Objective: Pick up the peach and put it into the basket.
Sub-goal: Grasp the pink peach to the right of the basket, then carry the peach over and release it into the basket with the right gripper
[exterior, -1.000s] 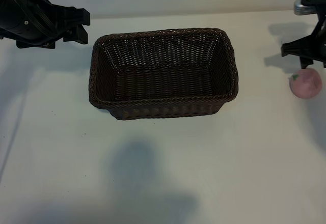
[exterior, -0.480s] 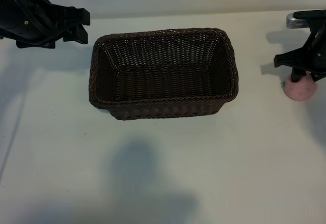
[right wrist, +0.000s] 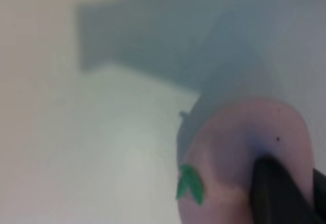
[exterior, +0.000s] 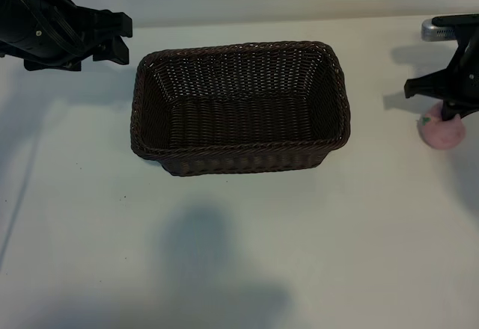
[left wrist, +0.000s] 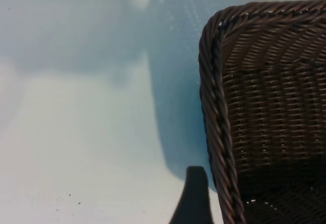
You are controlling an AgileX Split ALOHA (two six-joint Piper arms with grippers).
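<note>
The pale-pink peach (exterior: 443,132) lies on the white table at the far right, its green leaf (right wrist: 190,184) turned sideways. My right gripper (exterior: 447,107) stands directly over the peach and touches its top. In the right wrist view the peach (right wrist: 239,152) fills the near corner. The dark-brown wicker basket (exterior: 239,149) stands empty at the table's middle, well to the left of the peach. My left gripper (exterior: 118,37) is parked open beside the basket's far-left corner. One of its fingertips (left wrist: 196,183) shows next to the braided rim (left wrist: 214,107).
The white table (exterior: 239,254) carries broad soft shadows in front of the basket. The peach and the right gripper sit close to the exterior view's right edge.
My right gripper has come down onto the peach. The peach has shifted slightly toward the basket and forward, and it has rolled so its leaf points elsewhere. The left arm has stayed still.
</note>
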